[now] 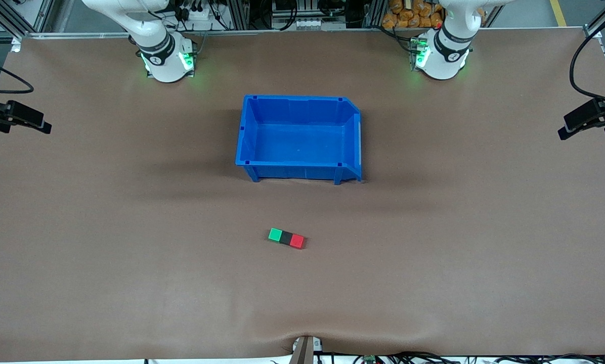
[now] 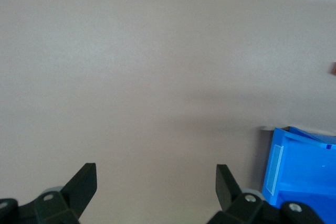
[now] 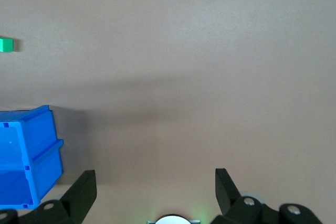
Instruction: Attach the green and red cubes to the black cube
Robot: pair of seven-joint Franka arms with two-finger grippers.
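The green cube (image 1: 275,234), the black cube (image 1: 286,237) and the red cube (image 1: 297,241) lie joined in one short row on the brown table, nearer to the front camera than the blue bin (image 1: 249,132). The black cube is in the middle. Both arms are held out to the table's sides and wait. Both grippers show in the front view. My left gripper (image 2: 156,179) is open and empty over bare table. My right gripper (image 3: 155,182) is open and empty over bare table. The green cube also shows in the right wrist view (image 3: 6,44).
The blue bin is empty and stands at the table's middle, between the cube row and the arm bases; it also shows in the left wrist view (image 2: 302,174) and the right wrist view (image 3: 26,156). My black grippers hang at both table ends.
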